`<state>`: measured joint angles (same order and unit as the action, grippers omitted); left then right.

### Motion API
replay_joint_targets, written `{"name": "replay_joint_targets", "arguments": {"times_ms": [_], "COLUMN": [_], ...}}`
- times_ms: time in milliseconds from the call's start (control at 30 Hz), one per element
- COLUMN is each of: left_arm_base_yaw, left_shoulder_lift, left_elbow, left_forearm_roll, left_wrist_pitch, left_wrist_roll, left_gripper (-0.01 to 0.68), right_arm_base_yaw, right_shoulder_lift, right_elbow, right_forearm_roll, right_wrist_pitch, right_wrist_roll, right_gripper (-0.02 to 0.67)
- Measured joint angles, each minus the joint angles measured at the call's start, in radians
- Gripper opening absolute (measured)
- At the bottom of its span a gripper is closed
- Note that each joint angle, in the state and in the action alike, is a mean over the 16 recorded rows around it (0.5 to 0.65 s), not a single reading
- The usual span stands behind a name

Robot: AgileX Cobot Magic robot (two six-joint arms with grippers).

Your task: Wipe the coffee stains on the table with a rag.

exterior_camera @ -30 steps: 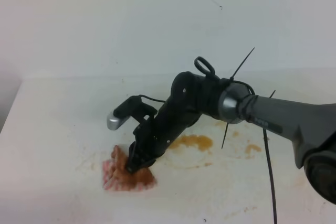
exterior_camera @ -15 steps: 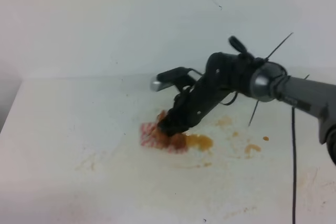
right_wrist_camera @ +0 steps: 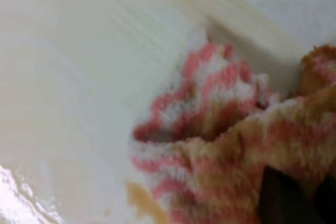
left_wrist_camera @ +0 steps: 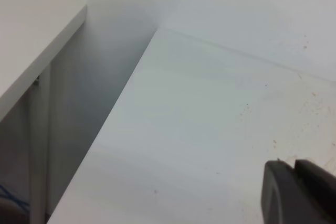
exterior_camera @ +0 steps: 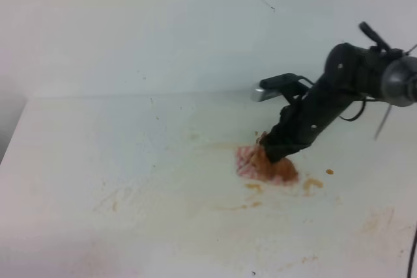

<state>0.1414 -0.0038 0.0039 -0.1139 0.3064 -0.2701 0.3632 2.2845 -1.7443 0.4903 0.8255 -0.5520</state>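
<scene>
In the exterior view the rag (exterior_camera: pixel 264 165), brown-stained with pink-and-white edging, lies pressed on the white table (exterior_camera: pixel 130 154). My right gripper (exterior_camera: pixel 277 152) is shut on its top, the arm reaching in from the right. Coffee stains show beside it: a small blotch (exterior_camera: pixel 313 183), a drop (exterior_camera: pixel 330 172) and tan smears (exterior_camera: pixel 253 187). The right wrist view is filled by the rag (right_wrist_camera: pixel 210 145), with a dark fingertip (right_wrist_camera: pixel 281 198) at its lower right. My left gripper (left_wrist_camera: pixel 294 165) hangs shut above bare table (left_wrist_camera: pixel 199 119), holding nothing.
Faint tan smears mark the table at the left front (exterior_camera: pixel 114 201) and right front (exterior_camera: pixel 374 221). The white wall (exterior_camera: pixel 163 24) rises behind the table. In the left wrist view a gap and a second white surface (left_wrist_camera: pixel 31 35) lie past the table's left edge.
My right gripper has dragged the rag from the left front rightward and back, across the large orange-brown blotch. That blotch no longer shows; only small marks lie around the rag.
</scene>
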Motion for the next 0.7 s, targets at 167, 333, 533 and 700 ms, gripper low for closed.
{"name": "replay_joint_targets", "arguments": {"times_ms": [167, 333, 533, 700], "left_arm_base_yaw": [0.0, 0.0, 0.0, 0.0], "left_shoulder_lift": [0.002, 0.0, -0.004, -0.008], "left_elbow": [-0.002, 0.0, 0.004, 0.008], "left_forearm_roll": [0.0, 0.0, 0.0, 0.0], "left_wrist_pitch": [0.001, 0.0, -0.001, -0.003], "left_wrist_roll": [0.0, 0.0, 0.0, 0.0], "left_gripper": [-0.003, -0.003, -0.002, -0.002], "right_arm_base_yaw": [-0.021, -0.022, -0.045, -0.113], "right_shoulder_lift": [-0.062, -0.103, -0.126, -0.148], "right_elbow": [0.124, 0.214, 0.259, 0.276], "right_forearm_roll": [0.108, 0.21, 0.237, 0.193], "right_wrist_pitch": [-0.03, -0.035, -0.009, -0.008], "right_wrist_roll": [-0.161, -0.311, -0.367, -0.325], "right_gripper": [0.048, 0.048, 0.048, 0.048]}}
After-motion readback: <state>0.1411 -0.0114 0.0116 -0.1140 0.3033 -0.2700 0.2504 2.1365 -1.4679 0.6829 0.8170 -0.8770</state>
